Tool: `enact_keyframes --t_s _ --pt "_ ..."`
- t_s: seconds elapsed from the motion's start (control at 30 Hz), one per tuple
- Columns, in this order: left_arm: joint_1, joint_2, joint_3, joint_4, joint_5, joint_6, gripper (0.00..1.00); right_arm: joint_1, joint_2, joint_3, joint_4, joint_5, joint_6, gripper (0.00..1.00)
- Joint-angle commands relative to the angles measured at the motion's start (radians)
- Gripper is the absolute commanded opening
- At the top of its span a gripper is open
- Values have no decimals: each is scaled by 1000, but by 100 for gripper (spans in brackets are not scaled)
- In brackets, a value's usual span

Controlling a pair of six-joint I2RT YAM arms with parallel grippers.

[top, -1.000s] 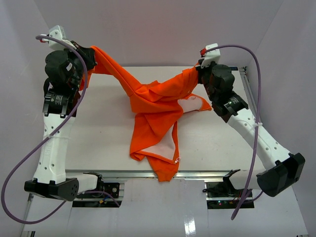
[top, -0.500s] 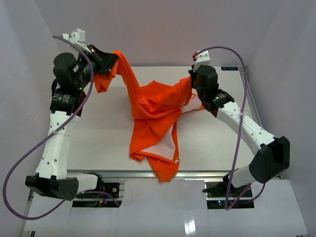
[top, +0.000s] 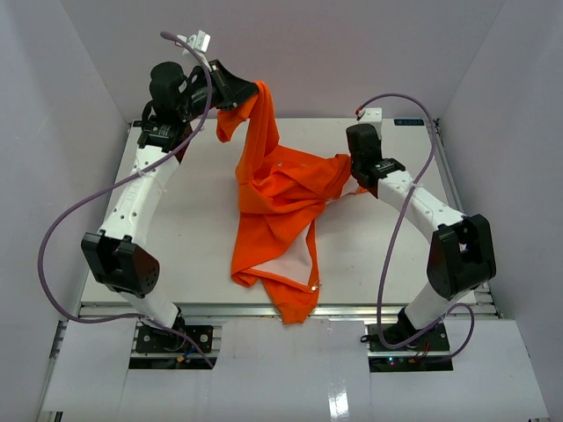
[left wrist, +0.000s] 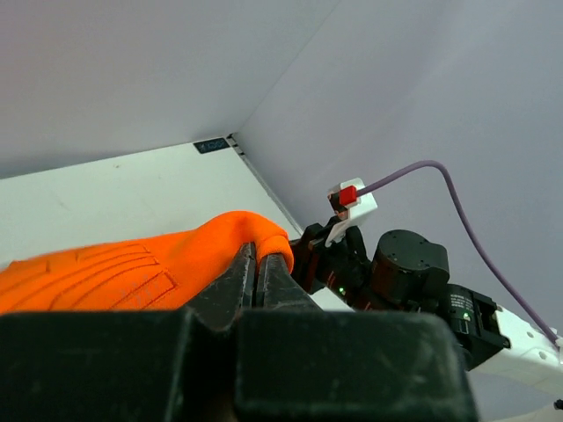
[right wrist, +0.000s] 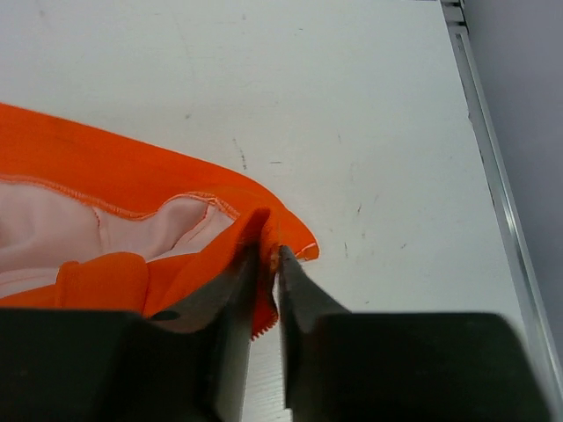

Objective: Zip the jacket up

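Note:
The orange jacket (top: 277, 189) lies crumpled on the white table (top: 193, 220), its pale lining showing near the front edge. My left gripper (top: 249, 90) is shut on a fold of the jacket and holds it high above the table's back. In the left wrist view the orange fabric (left wrist: 132, 268) bulges over my closed fingers (left wrist: 239, 272). My right gripper (top: 349, 167) is opening on the jacket's edge low over the table. In the right wrist view the orange hem (right wrist: 264, 224) is between the opening fingers, with lining (right wrist: 53, 229) to the left.
Grey walls enclose the table on three sides. A metal rail (right wrist: 497, 176) runs along the table's right edge. The jacket's lower part (top: 295, 303) hangs over the front edge. My right arm (left wrist: 413, 272) shows in the left wrist view.
My left gripper has swung right, lowering its jacket fold a little. My right gripper has moved down and inward, lowering its edge toward the table. The stretched fabric has bunched together.

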Motion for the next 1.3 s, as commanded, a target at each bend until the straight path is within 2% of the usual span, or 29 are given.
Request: enact_keyframes --t_s 0.0,0.07,0.17,0.2,0.43,0.47,0.5,0.53,0.57,0.6,0.63,0.7,0.83,1.03,1.2,1.27 --pt "-80 15 83 106 78 -24 0 -79 -10 -29 7 9 80 48" --pt "-104 46 100 118 105 -37 0 -88 -35 -45 -12 -35 106 56" --pt "-132 86 138 151 123 -67 0 -80 -138 -112 1 -190 120 89" --pt "-143 103 164 147 123 -66 0 -70 -192 -142 18 -221 120 97" --pt "-213 233 229 137 143 -51 2 51 -413 -364 125 -406 103 93" --pt "-213 280 244 126 192 -53 13 92 -437 -404 162 -451 88 92" --pt "-213 307 283 76 243 -50 36 139 -444 -418 200 -469 83 91" --pt "-213 339 284 32 244 -28 37 140 -451 -430 200 -483 75 90" --pt "-211 375 376 -60 250 21 62 212 -436 -434 221 -494 60 88" --pt "-207 403 449 -148 236 70 80 276 -418 -431 233 -495 51 86" --pt "-200 419 495 -231 196 121 86 326 -394 -417 235 -482 49 85" --pt "-154 380 464 -299 98 147 88 414 -337 -378 246 -460 49 84" --pt "32 214 276 -288 12 83 91 557 -224 -297 250 -371 44 81" --pt "230 -16 58 -346 -189 86 93 744 -44 -181 231 -248 -1 80" --pt "334 -121 -104 -355 -252 87 93 785 108 -48 149 -191 11 86" --pt "359 -157 -159 -339 -250 88 93 789 220 64 53 -137 41 91"
